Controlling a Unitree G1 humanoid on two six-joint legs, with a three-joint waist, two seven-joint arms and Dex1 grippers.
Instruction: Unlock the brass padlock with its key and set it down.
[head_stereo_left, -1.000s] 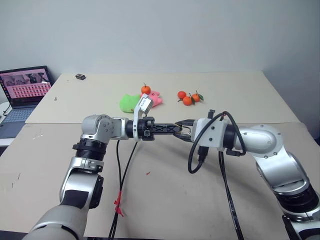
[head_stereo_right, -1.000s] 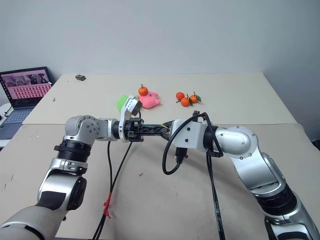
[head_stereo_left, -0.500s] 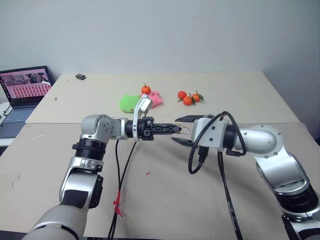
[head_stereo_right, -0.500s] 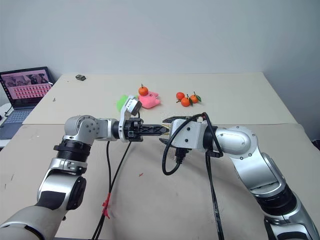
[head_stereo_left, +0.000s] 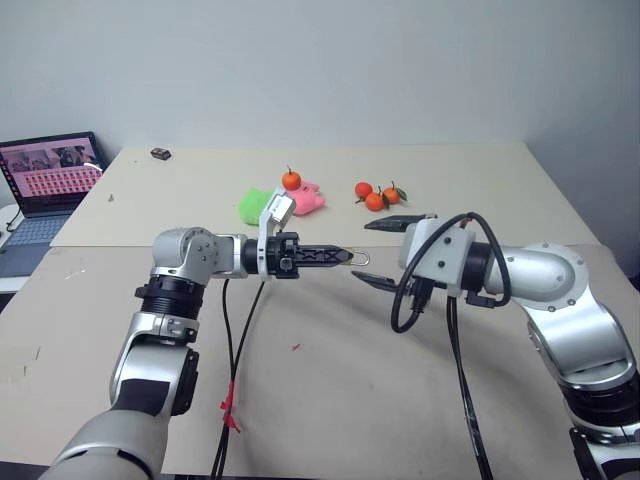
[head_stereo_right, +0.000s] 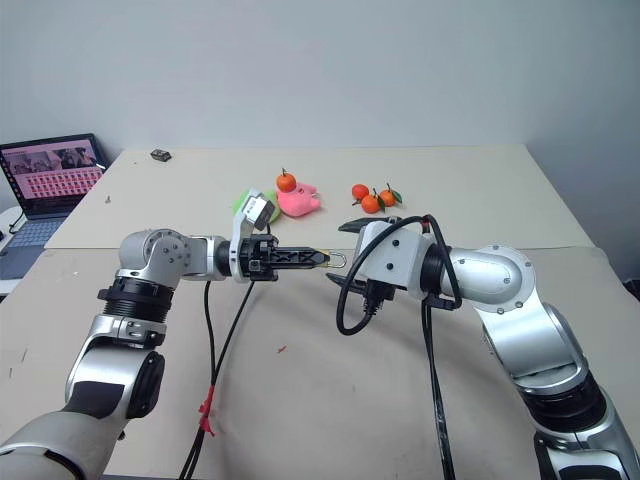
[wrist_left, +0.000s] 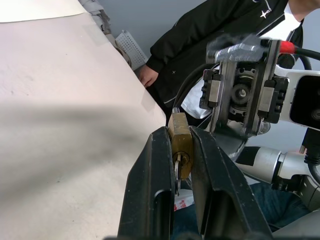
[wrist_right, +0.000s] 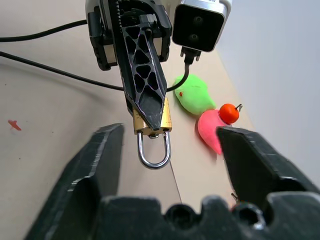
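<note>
Head views first: left gripper (head_stereo_left: 340, 257) points level across the robot's front, jaws clamped on the small golden-yellow brass padlock (head_stereo_left: 349, 257) with the thin silver U-shaped shackle poking out past the fingertips toward the right arm. Held in mid-air above the pale beige bench (head_stereo_left: 330, 400), which leaves the lock clear all round for the other arm. Right gripper (head_stereo_left: 384, 252) faces it, black fingers spread wide, one above and one below the lock's line, nothing in them. It stands just short of the shackle, not touching.

Left wrist view: brass body of the lock pinched between the two black fingers (wrist_left: 152, 185), so the grip is on the flat sides. Small thin silvery key (wrist_left: 177, 170) sits at the near end of the body, tucked in the gap between the fingers. My read: that end is hard for the right gripper to reach from where it is. A person in a dark jacket (wrist_left: 200, 45) stands beyond the bench edge.

Right wrist view: lock hangs centred between the parted right fingers (wrist_right: 92, 165), shackle end nearest and closed. Green soft toy (wrist_right: 194, 94), pink soft toy (wrist_right: 210, 128) and a small orange (wrist_right: 229, 112) lie on the bench behind, well apart from the action.

Judgement: lock not yet opened, not yet set down.
</note>
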